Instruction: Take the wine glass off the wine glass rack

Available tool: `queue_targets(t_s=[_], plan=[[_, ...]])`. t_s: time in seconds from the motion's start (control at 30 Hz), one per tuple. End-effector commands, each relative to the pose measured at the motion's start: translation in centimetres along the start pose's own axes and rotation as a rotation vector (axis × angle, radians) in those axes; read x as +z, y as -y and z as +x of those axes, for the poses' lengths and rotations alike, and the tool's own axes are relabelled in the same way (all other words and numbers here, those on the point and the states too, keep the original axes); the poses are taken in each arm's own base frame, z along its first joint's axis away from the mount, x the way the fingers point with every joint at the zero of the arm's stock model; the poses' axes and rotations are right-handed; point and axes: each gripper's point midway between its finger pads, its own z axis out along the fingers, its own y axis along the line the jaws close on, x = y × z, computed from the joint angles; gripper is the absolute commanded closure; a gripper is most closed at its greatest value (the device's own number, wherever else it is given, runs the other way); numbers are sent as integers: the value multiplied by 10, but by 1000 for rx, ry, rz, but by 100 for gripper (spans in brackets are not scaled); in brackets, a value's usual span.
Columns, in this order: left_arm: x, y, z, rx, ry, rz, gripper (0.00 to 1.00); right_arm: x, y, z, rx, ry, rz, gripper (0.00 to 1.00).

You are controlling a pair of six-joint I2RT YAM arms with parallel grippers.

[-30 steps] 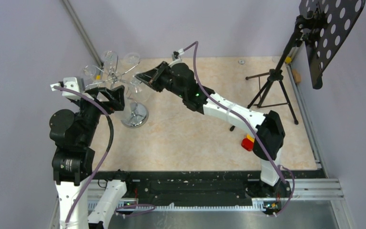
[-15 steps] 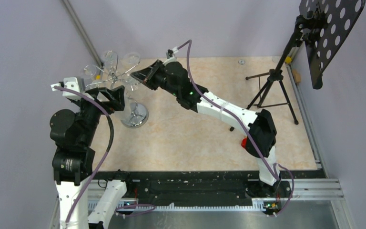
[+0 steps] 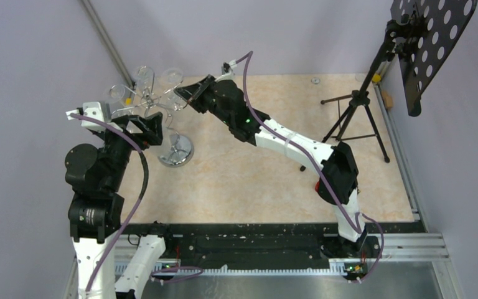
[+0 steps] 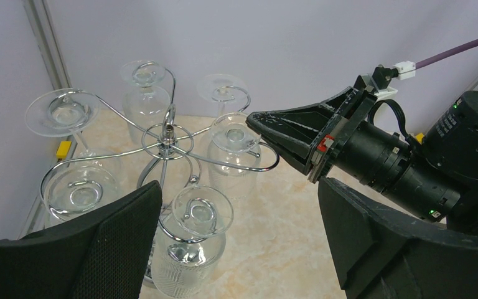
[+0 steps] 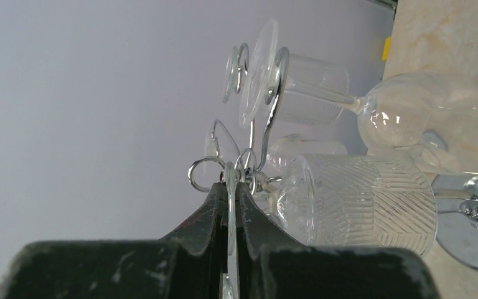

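Note:
The chrome wine glass rack (image 3: 151, 99) stands at the far left on a round mirrored base (image 3: 175, 151). Several glasses hang upside down in its loops (image 4: 168, 140). My right gripper (image 5: 231, 187) is shut on the thin foot disc (image 5: 231, 215) of one wine glass (image 4: 235, 159). That foot still sits at the rack's right-hand loop, and its ribbed bowl (image 5: 361, 202) hangs just beyond. From above, the right gripper (image 3: 190, 93) meets the rack's right side. My left gripper (image 4: 239, 249) stands wide open beside the rack's near glass (image 4: 190, 243), holding nothing.
A black tripod music stand (image 3: 355, 118) with a perforated desk (image 3: 432, 37) stands at the far right. A red object (image 3: 323, 187) lies by the right arm's elbow. A metal pole (image 3: 106, 40) slants up behind the rack, close to the purple wall.
The right arm has stretched farther toward the back left, its gripper staying shut at the rack's right loop. The left arm has not moved.

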Motion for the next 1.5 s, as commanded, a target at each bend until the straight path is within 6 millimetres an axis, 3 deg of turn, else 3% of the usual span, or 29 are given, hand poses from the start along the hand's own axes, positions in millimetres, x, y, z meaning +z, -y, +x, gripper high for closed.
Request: queue_targets(t_s=[0.0, 0.47, 0.8, 1.1, 1.23, 1.47], plan=[[0, 1, -7, 13, 33, 6, 1, -3, -51, -35, 26, 116, -129, 100], [9, 12, -2, -23, 0, 64, 1, -25, -38, -73, 44, 183, -109, 100], [22, 38, 6, -112, -66, 198, 1, -70, -49, -102, 58, 221, -159, 100], [35, 75, 21, -298, -178, 380, 2, -121, -42, -94, 83, 154, -209, 100], [40, 97, 33, -432, -262, 508, 5, -151, -48, -92, 96, 136, -255, 100], [49, 114, 51, -639, -346, 614, 12, -189, -64, -91, 100, 108, -345, 100]])
